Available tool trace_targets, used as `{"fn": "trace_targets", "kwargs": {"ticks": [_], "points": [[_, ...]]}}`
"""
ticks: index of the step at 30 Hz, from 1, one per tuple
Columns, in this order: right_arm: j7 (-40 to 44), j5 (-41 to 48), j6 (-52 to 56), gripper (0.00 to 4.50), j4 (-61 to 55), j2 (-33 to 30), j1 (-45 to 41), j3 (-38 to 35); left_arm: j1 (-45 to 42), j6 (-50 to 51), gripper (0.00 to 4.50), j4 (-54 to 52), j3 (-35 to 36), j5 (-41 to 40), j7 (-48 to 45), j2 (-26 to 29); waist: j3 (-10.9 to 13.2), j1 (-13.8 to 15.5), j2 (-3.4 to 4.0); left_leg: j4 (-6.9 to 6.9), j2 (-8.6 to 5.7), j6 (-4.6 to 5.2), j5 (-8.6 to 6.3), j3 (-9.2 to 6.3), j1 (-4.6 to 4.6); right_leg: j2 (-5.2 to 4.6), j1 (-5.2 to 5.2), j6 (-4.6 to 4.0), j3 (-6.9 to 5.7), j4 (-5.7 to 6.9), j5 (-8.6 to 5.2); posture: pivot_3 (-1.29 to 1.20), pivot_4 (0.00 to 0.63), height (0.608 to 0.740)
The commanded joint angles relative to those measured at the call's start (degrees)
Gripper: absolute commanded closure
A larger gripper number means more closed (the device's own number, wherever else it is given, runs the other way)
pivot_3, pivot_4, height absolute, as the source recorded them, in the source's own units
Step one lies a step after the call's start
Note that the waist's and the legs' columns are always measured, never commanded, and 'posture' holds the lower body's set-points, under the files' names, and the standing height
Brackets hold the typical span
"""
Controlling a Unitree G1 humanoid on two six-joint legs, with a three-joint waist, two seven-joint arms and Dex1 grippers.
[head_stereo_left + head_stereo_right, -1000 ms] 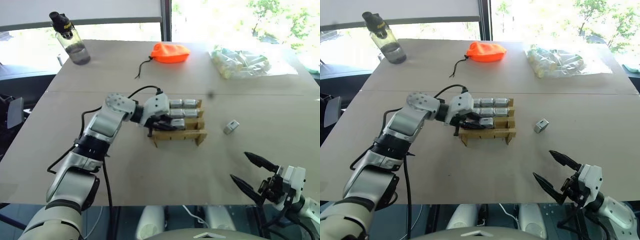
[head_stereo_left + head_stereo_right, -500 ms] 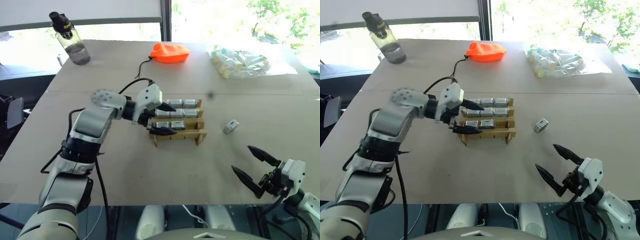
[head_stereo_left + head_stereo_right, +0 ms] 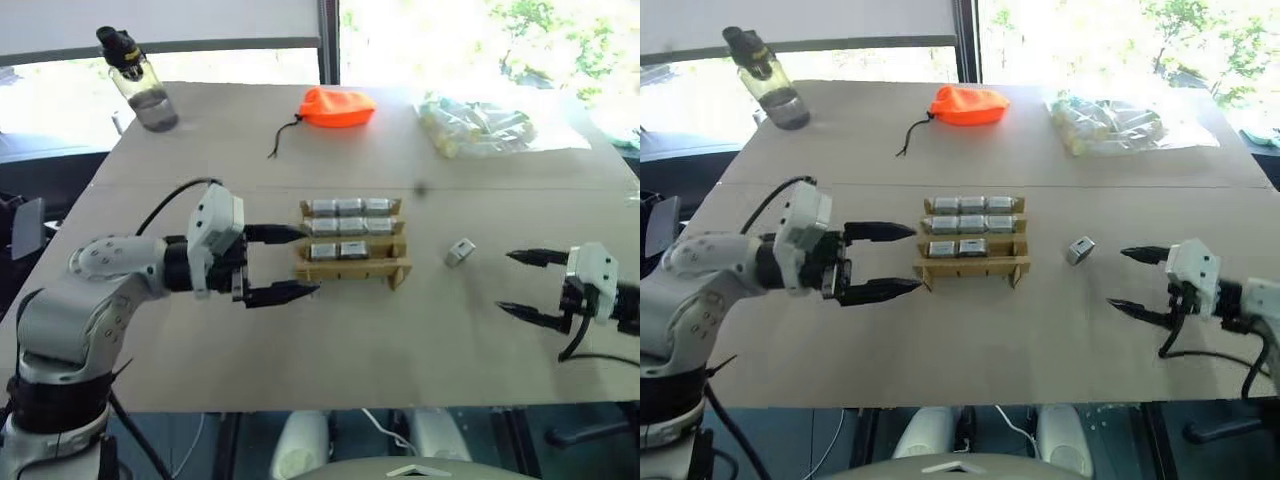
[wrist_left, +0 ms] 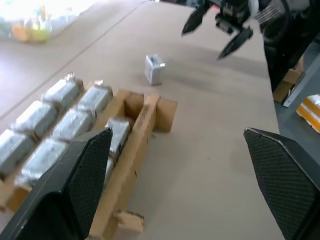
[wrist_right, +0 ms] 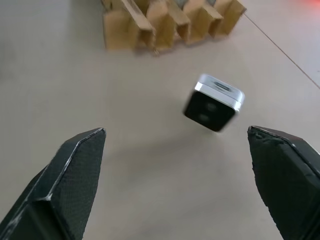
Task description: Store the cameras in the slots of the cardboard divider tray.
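Cameras, small boxy silver-grey metal blocks, fill most of the brown cardboard divider tray (image 3: 352, 262) at the centre of the head view: three sit in the back row, three in the middle row and two in the front row (image 3: 337, 251), leaving the front-right slot (image 4: 135, 106) vacant. One loose silver-grey camera (image 3: 460, 252) lies on the pale wooden bench (image 3: 330, 340) just right of the tray, flat but turned at an angle, its dark face turned toward the right wrist view (image 5: 214, 103). Right claw (image 3: 525, 284), at the right edge of the frame, is spread wide and empty, pointing at the loose camera but well apart from it. Left claw (image 3: 282, 262), left of the tray, is likewise spread wide and holds nothing. The step in hand appears to be picking up the last camera; good practice would be to centre the block between the right fingers (image 5: 75, 175), close across its two flat sides rather than its corners, and keep it square for the vacant slot.
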Motion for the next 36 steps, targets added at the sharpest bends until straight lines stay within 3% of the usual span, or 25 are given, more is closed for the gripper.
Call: {"fn": "trace_targets", "kwargs": {"ticks": [1, 6, 12, 20, 29, 36], "points": [[7.2, -6.0, -5.7, 0.00, 9.7, -0.9, -10.5, 5.1, 3.7, -2.1, 0.13, -5.8, 4.5, -1.8, 3.6, -0.6, 0.0, 0.0, 0.00, -0.02, 0.00, 0.00, 0.00, -0.05, -0.03, -0.01, 0.00, -0.01, -0.04, -0.01, 0.00, 0.00, 0.150, 0.726], [13.0, -19.8, -16.4, 0.00, 28.1, 3.3, -33.3, 17.3, 11.8, -4.2, 0.13, -12.1, 8.0, -2.1, 8.5, -2.4, 0.1, -0.8, 0.11, -0.10, 0.00, -0.02, 0.01, 0.04, 0.02, -0.07, 0.00, -0.02, 0.03, -0.05, 0.01, 0.00, 0.150, 0.726], [15.9, -28.2, -32.7, 0.00, 41.3, 9.5, -46.1, 25.4, 16.6, -8.1, 0.13, -13.3, 8.6, -0.1, 11.1, -2.2, 0.1, -0.5, 0.13, -0.25, -0.01, -0.05, 0.02, -0.02, 0.01, -0.12, 0.03, -0.04, -0.09, -0.18, 0.01, 0.00, 0.150, 0.726], [16.4, -32.2, -44.1, 0.00, 49.1, 12.8, -53.5, 31.8, 19.3, -9.8, 0.13, -14.5, 9.4, -1.0, 13.8, -2.5, 0.2, -0.8, 0.23, -0.25, -0.08, -0.06, 0.02, -0.07, -0.16, -0.43, -0.03, -0.03, -0.25, -0.26, 0.01, 0.00, 0.150, 0.726], [16.4, -32.9, -47.1, 0.00, 52.4, 14.7, -55.4, 34.3, 20.9, -11.6, 0.13, -15.7, 9.8, -1.5, 15.7, -2.7, 0.2, -0.8, 0.28, -0.25, -0.03, -0.10, 0.04, -0.10, -0.15, -0.46, -0.02, -0.04, -0.25, -0.23, 0.02, 0.00, 0.150, 0.726], [16.4, -33.3, -46.7, 0.00, 53.8, 16.2, -56.1, 34.1, 24.1, -13.9, 0.13, -16.7, 11.8, -4.8, 11.8, -1.7, 0.3, -0.9, 0.39, -0.26, -0.02, -0.11, 0.04, -0.10, -0.14, -0.46, -0.04, -0.05, -0.26, -0.23, 0.01, 0.00, 0.150, 0.726]]}}
